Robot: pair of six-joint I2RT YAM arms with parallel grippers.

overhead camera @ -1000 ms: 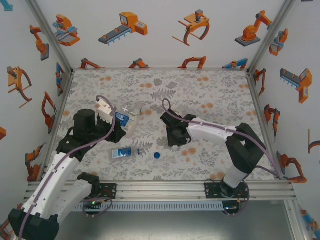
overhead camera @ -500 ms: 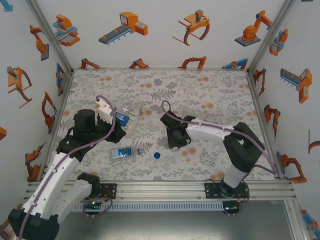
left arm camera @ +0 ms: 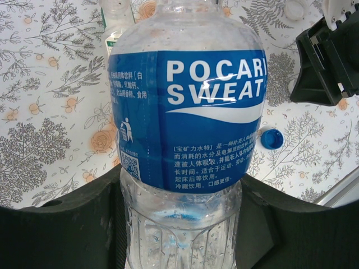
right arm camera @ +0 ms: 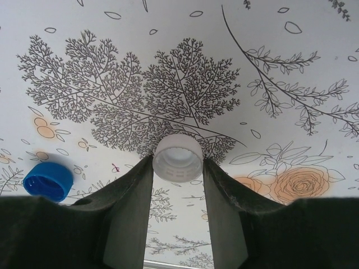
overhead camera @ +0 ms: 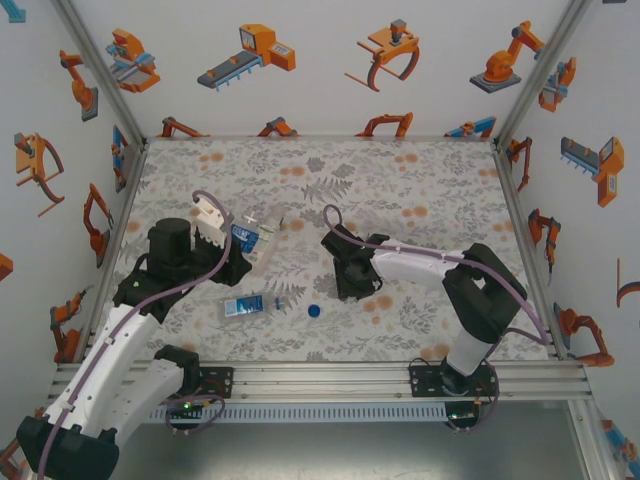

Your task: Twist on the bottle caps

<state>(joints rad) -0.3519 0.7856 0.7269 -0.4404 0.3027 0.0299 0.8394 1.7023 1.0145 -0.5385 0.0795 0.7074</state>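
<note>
White cap (right arm camera: 178, 158) sits pinched at the right gripper's (right arm camera: 178, 163) tip.

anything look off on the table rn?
One blue-label bottle lies tipped on its side near the front, with a loose blue cap beside it, not touching. No spill visible. Otherwise normal: left gripper grips the Pocari bottle, right gripper pinches a white cap.
</note>
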